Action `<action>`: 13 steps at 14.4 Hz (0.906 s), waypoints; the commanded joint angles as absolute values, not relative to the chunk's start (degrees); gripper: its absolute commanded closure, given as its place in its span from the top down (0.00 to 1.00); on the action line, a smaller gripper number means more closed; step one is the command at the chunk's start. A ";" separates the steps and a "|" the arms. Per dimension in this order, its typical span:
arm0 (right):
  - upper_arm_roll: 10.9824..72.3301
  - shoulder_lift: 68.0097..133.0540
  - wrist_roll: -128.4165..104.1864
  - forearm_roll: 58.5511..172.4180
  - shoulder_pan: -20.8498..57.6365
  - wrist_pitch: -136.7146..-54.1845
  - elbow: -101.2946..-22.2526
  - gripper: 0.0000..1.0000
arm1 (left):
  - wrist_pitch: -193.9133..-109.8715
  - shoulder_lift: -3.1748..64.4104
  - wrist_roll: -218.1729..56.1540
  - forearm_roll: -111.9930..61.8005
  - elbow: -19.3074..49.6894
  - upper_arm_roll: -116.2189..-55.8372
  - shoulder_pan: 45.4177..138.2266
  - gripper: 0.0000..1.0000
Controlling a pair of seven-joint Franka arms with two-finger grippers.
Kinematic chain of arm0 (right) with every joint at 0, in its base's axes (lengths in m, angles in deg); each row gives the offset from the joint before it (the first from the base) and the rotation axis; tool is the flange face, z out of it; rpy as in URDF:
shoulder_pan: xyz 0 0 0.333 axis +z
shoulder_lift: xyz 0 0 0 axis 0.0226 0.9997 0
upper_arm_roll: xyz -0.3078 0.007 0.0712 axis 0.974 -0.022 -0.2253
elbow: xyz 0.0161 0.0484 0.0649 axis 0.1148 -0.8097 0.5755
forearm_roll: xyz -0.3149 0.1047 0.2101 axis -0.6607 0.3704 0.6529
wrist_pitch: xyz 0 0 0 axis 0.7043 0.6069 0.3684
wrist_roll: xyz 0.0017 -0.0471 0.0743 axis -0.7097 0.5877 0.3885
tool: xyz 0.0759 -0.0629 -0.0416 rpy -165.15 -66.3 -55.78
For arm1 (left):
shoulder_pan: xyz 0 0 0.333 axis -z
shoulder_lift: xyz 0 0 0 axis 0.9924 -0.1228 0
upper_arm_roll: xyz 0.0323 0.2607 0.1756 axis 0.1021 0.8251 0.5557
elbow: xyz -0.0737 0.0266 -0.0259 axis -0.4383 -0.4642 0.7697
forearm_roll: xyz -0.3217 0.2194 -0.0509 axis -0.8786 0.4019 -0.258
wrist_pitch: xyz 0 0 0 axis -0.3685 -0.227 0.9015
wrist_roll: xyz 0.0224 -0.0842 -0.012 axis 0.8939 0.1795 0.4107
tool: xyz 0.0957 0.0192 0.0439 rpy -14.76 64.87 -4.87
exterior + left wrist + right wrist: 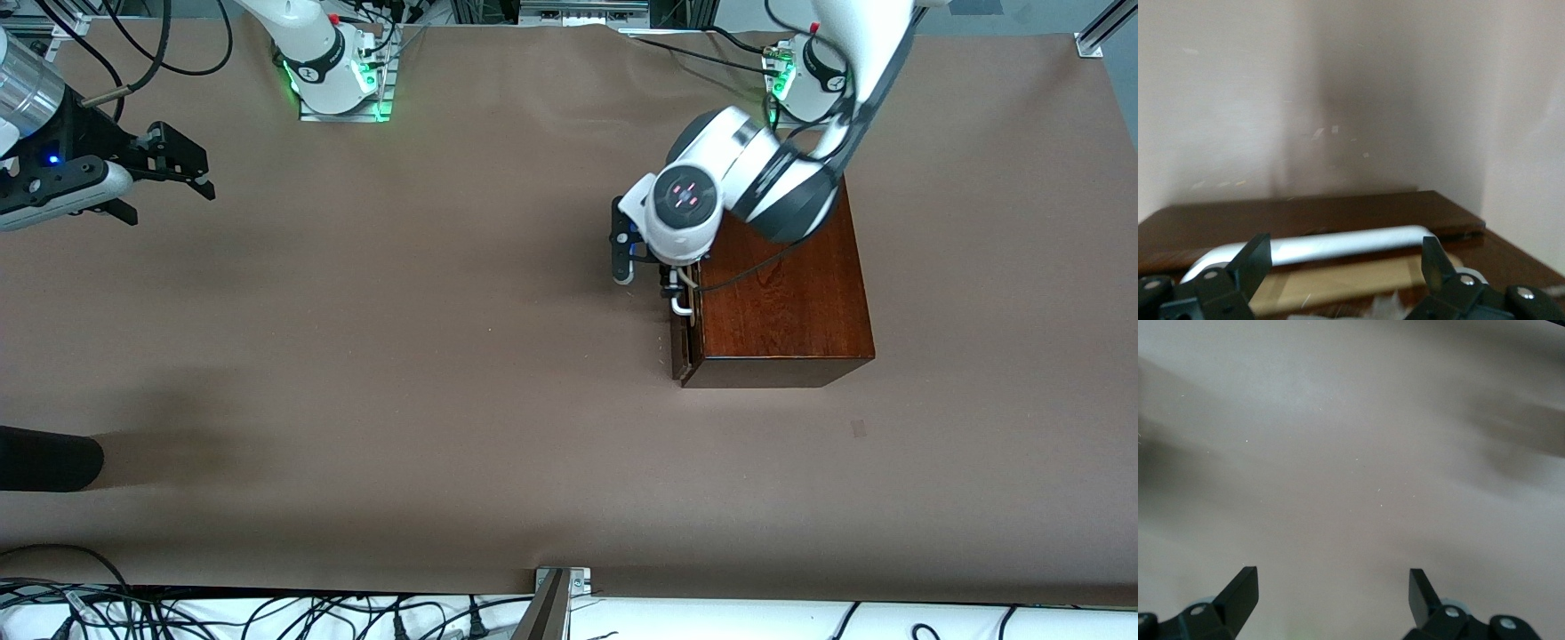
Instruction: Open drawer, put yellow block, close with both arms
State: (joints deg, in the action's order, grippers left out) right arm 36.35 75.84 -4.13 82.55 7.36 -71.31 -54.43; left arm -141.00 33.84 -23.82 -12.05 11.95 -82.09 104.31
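The mahogany box (pixel 782 293) stands toward the left arm's end of the table. Its drawer (pixel 685 342) is slid out a crack, and a strip of pale wood (pixel 1351 280) shows under the white bar handle (pixel 1338 243). My left gripper (pixel 653 277) is open at the handle (pixel 680 302). In the left wrist view (pixel 1343 261) its fingers (pixel 1253 260) stand near the two ends of the bar without gripping it. My right gripper (pixel 188 164) is open and empty over bare table at the right arm's end, and the right wrist view (pixel 1333 587) shows only the table surface. The yellow block is out of view.
A dark rounded object (pixel 44 458) reaches in from the table edge at the right arm's end, nearer the front camera. Brown table cover (pixel 444 338) spreads between the two grippers. Cables and a metal bracket (pixel 560 587) lie along the front edge.
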 commanded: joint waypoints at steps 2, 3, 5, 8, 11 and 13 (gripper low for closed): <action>36.03 75.05 -4.23 82.51 7.10 -71.15 -54.60 1.00 | -139.32 44.00 -25.68 -12.31 12.60 -76.68 102.12 1.00; 36.03 74.96 -4.14 82.42 7.10 -71.06 -54.60 1.00 | -139.32 45.76 -28.04 -12.59 12.60 -75.88 100.63 1.00; 36.03 75.13 -4.14 82.42 7.10 -71.23 -54.60 1.00 | -139.49 48.84 -35.23 -12.76 13.03 -75.70 95.72 1.00; 35.94 75.40 -4.58 82.42 7.18 -71.76 -54.60 1.00 | -139.49 52.89 -50.60 -12.68 13.48 -75.70 90.96 1.00; 35.94 75.40 -4.49 82.42 7.18 -71.67 -54.69 1.00 | -138.62 55.09 -61.61 -12.76 13.56 -73.87 88.14 1.00; 36.12 75.31 -4.14 82.24 7.18 -71.32 -54.86 1.00 | -135.12 55.80 -62.78 -15.03 13.13 -69.40 88.13 1.00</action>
State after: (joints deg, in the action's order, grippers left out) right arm 36.26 75.83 -4.13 82.55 7.40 -71.39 -54.42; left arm -137.27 53.84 -60.49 -12.51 11.77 -72.54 88.61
